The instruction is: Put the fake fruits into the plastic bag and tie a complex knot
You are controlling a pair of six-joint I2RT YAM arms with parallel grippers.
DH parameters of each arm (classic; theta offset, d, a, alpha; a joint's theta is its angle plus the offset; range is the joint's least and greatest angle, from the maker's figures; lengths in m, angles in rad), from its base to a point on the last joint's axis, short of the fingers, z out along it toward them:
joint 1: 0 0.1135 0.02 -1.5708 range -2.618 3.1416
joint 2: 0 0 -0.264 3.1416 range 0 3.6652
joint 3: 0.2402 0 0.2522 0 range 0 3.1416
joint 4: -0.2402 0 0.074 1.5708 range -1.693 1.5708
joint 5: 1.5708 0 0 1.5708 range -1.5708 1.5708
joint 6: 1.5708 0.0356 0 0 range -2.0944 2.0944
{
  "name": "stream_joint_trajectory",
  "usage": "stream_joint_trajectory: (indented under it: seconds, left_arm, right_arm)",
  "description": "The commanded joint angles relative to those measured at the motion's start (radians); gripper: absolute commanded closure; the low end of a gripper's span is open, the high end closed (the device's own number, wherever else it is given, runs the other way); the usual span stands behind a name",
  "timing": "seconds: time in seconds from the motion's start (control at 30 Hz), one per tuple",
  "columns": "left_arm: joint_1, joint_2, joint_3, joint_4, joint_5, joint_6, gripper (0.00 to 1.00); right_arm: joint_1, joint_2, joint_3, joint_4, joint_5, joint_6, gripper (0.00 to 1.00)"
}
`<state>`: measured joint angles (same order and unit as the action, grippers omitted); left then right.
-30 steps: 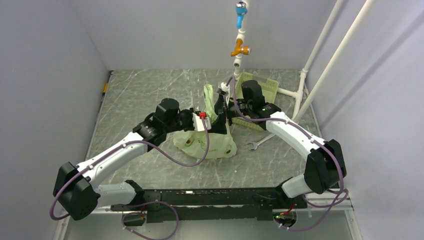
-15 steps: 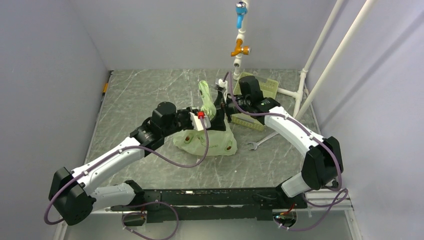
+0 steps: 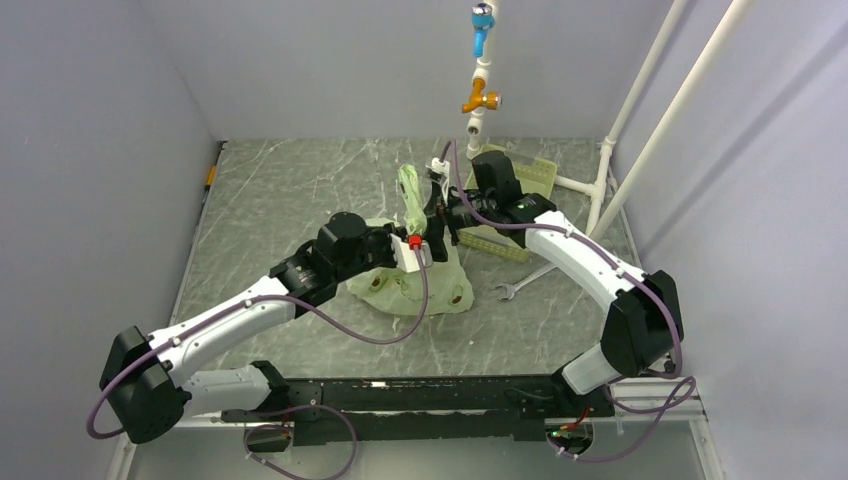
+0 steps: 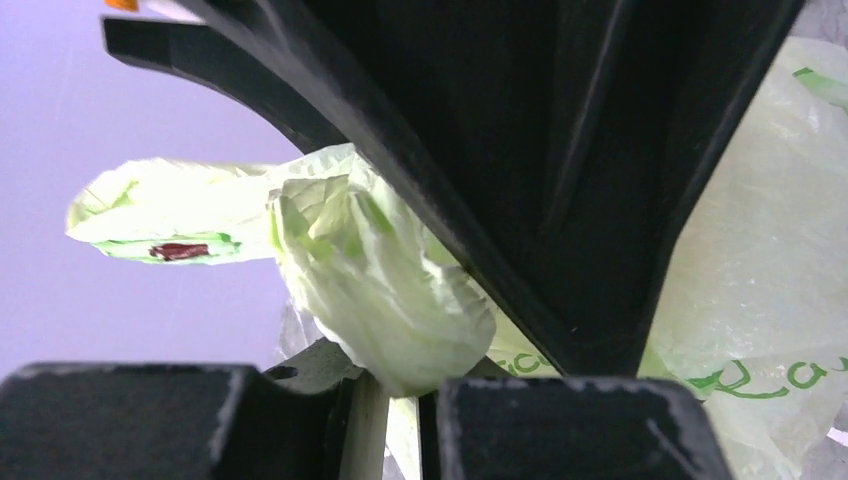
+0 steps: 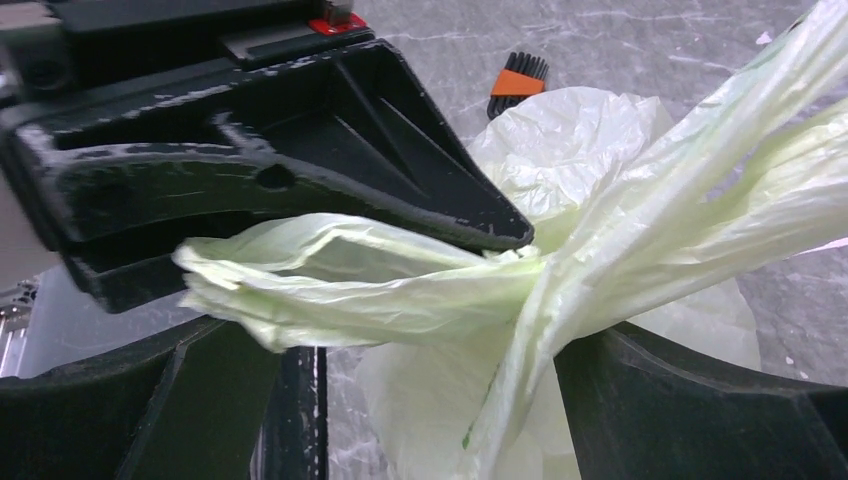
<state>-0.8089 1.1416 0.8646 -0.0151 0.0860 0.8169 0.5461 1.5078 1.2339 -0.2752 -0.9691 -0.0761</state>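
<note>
The left arm (image 3: 225,322) and right arm (image 3: 585,262) have white link shells and bulky black joint housings. A purple cable (image 3: 352,327) loops along each. The left claw (image 3: 425,238) is matte black, angular, scuffed pale at its edges, with a small red tab (image 3: 413,241).

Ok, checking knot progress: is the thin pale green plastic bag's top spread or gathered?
Gathered: the plastic bag's handles are bunched into crossing strands, one pinched in the left hand. Knot finished: cannot tell.
</note>
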Motion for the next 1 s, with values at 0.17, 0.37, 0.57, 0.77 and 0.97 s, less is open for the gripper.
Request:
stream_joint_trajectory:
  seconds: [0.17,0.37,0.57,0.77,0.97]
  left_arm:
    - [-0.005,-0.085,-0.123,0.118,-0.033,0.062,0.82]
    - [-0.006,-0.104,-0.162,0.162,-0.058,0.2,0.81]
    - [-0.025,-0.131,-0.196,0.212,-0.046,0.267,0.79]
    - [-0.063,-0.127,-0.167,0.214,-0.043,0.288,0.77]
    - [-0.084,-0.082,-0.098,0.164,-0.052,0.266,0.76]
  right_arm:
    - [-0.011,-0.013,0.059,0.002,-0.042,0.073,0.0]
    - [-0.019,-0.006,0.061,0.019,-0.064,0.141,0.0]
    - [-0.02,0.018,0.077,0.039,-0.014,0.213,0.0]
    - [-0.019,0.045,0.082,0.072,0.083,0.266,0.01]
    - [-0.01,0.049,0.084,0.087,0.086,0.26,0.08]
